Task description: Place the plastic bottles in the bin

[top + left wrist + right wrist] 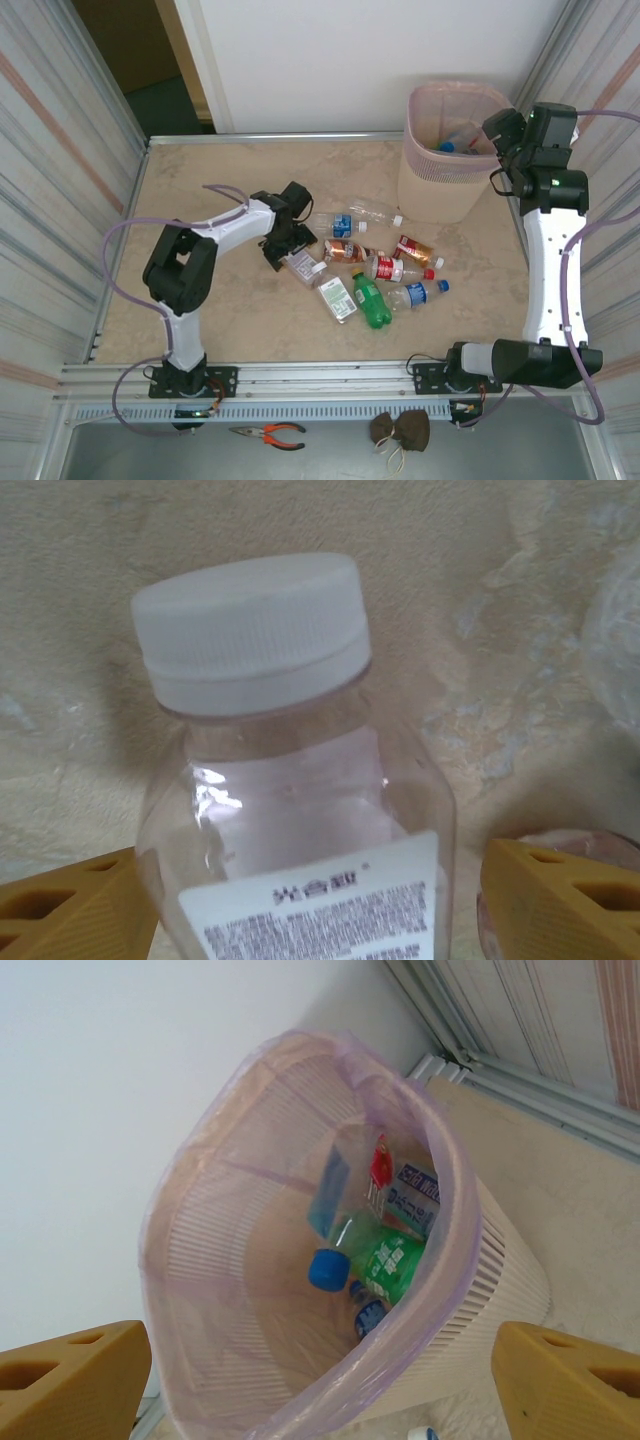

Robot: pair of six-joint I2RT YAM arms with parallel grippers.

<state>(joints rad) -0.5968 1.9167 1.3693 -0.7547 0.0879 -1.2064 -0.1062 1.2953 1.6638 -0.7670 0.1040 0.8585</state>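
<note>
- Plastic bottles: one of them, a clear bottle (290, 810) with a white cap, lies between the fingers (70, 910) of the left gripper (310, 910). The jaws stand wide, one on each side of the bottle body. The right one shows a small gap to the plastic, so this gripper grasps nothing.
- In the top view the left gripper is near the centre of the table (200, 190), and the clear bottle comes out from under it toward 4 o'clock.
- The right gripper (320, 1390) is also spread wide and is empty. It hangs above the bin (430, 185), facing into its mouth.
- Inside the bin lies a green bottle with blue cap (385, 1260), together with some others with blue and red labels. In the wrist view they are pressed to the wall at 3 o'clock.
- The bin stands at 1 o'clock on the table, near the far right corner. A thin pink bag covers its rim.
- The other bottles lie loose on the table, from 2 to 4 o'clock of the left gripper, between it and the bin. Among them are a green one (370, 300), a red-labelled one (395, 270) and a blue-labelled one (340, 224).
- At 6 o'clock, on the near ledge in front of the arm bases, lie pliers (268, 434) with orange handles.
</note>
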